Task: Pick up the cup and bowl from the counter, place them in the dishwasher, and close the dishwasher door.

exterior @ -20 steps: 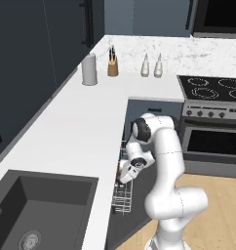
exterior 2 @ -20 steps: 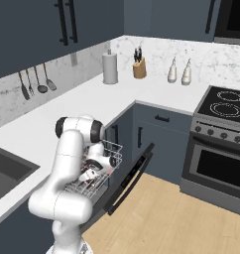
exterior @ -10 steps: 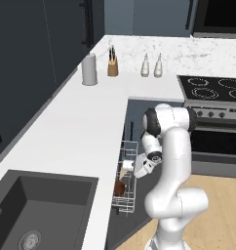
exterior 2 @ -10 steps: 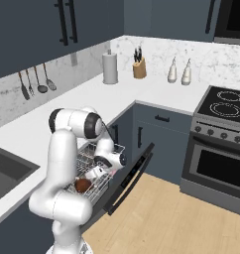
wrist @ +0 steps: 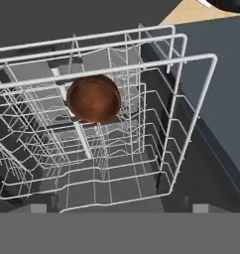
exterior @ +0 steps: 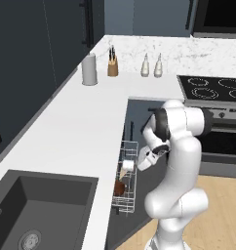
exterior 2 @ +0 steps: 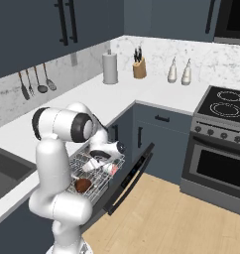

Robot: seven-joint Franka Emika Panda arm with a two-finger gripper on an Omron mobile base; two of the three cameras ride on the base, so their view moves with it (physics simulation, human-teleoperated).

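The glossy reddish-brown bowl (wrist: 93,99) sits in the dishwasher's white wire rack (wrist: 191,114), free of my fingers. It also shows low in the rack from the sides (exterior: 120,187) (exterior 2: 83,185). The white cup (exterior: 127,167) (exterior 2: 92,163) lies in the same rack, just behind the bowl. My gripper (exterior: 143,162) (wrist: 119,208) hovers open at the rack's outer edge, looking in at the bowl, with nothing between its fingertips. The dishwasher door (exterior 2: 134,173) (wrist: 221,99) hangs open and tilted down. The white counter (exterior: 76,127) runs above the dishwasher.
A sink (exterior: 37,210) is set in the counter at the near left. A grey canister (exterior: 89,70), a knife block (exterior: 112,66) and two shakers (exterior: 151,66) stand at the back. The steel oven (exterior 2: 218,163) stands to the right across wooden floor (exterior 2: 156,218).
My gripper has opened and let go of the bowl, which now rests in the rack. The hand has drawn back from inside the rack toward its outer edge.
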